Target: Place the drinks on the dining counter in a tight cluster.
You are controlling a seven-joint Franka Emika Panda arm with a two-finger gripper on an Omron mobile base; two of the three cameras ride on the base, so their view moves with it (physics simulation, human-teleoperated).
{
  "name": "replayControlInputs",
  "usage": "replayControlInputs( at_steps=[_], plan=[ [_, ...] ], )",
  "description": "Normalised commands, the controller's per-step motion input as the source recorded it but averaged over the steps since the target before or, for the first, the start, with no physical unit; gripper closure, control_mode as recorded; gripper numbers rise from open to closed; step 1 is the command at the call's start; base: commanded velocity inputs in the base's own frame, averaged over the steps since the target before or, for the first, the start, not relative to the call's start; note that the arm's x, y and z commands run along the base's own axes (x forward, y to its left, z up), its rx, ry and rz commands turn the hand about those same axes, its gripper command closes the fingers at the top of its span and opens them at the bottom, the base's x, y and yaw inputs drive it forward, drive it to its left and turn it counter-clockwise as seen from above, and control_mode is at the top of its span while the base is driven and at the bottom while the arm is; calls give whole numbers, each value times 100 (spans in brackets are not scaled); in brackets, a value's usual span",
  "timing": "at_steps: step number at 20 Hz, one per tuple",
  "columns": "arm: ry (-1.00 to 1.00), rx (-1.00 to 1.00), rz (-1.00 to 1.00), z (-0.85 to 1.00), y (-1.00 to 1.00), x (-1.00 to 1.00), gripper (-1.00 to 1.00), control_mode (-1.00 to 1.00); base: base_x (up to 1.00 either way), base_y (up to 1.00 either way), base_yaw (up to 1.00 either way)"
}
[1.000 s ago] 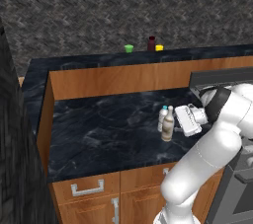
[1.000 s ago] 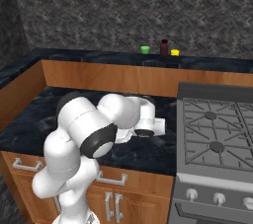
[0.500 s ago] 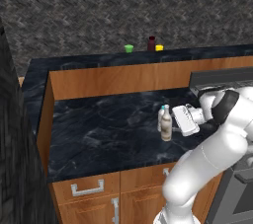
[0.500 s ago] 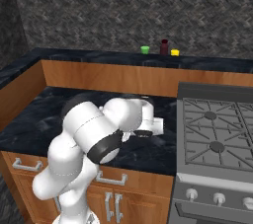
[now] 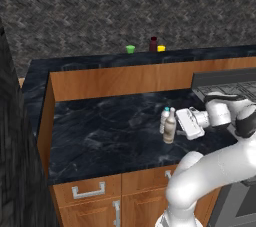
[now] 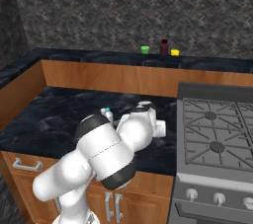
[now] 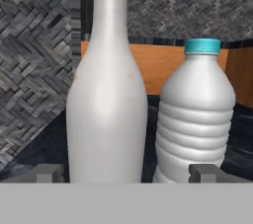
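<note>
- The two-finger gripper [image 5: 177,125] on the white arm was spread fully wide and gripped nothing; in the hand view one dark fingertip [image 7: 48,172] stood left of the slim bottle and the other in front of the ribbed one, both clear of the bottles.
- In the left base view the gripper lay sideways, low over the black marble top over drawers [image 5: 110,131], just beside the two bottles; whether it touched them I could not tell.
- The long black white-veined dining counter [image 5: 100,62] ran behind the wood-panelled riser [image 5: 125,81], above and beyond the lower top.
- The slim tan bottle with a white neck [image 5: 170,127] stood upright on the lower top, not on the dining counter; in the hand view it looked pale grey [image 7: 106,94] and its top was cut off by the frame.
- The short clear ribbed bottle with a light-blue cap [image 5: 165,119] stood upright just beside the slim one, on its far side; up close [image 7: 195,119] a narrow gap showed between the two.
- The dark maroon bottle [image 5: 153,44] stood upright on the dining counter near the back wall, well apart from the other two; its label was too small to make out.
- A small green cup [image 5: 130,49] and a small yellow object [image 5: 161,48] stood either side of the maroon bottle, the yellow one just beside it.
- In the right base view the arm's own links hid the gripper and most of both bottles; just the bottle tops [image 6: 107,110] peeked out.
- The grey stove [image 6: 217,139] sat right of the lower top, partly cut off by the frame.
</note>
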Motion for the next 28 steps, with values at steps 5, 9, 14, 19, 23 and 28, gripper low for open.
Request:
replayControlInputs(
  at_steps=[5,9,14,19,23,28],
  plan=[
    [2,1,0,0,6,-6,-100,-100,0,0,0],
    [2,2,0,0,5,0,-100,-100,0,0,0],
    [6,4,0,0,4,-1,-100,-100,0,0,0],
    [6,1,0,0,7,-1,-100,-100,0,0,0],
    [3,0,0,0,4,0,-100,-100,0,0,0],
    [1,2,0,0,9,-6,-100,-100,0,0,0]
  ],
)
